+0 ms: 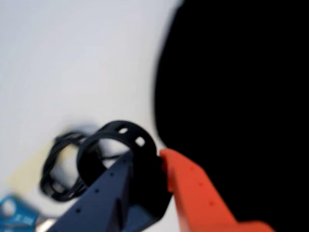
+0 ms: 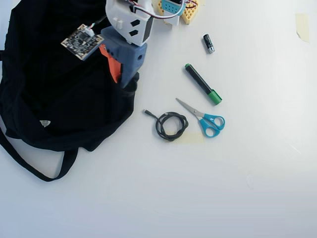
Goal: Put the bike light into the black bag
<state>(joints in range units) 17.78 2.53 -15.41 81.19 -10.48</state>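
Two jaws pinch the light [image 1: 118, 145] by its loop at the bag's [image 2: 49, 99] edge; release early and it lands outside.

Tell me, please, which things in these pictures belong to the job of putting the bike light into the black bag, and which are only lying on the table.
Belonging to the job:
- bike light, its rubber loop showing at the gripper in the wrist view
- black bag

Only lying about:
- coiled black cable
- blue-handled scissors
- green marker
- small black cylinder
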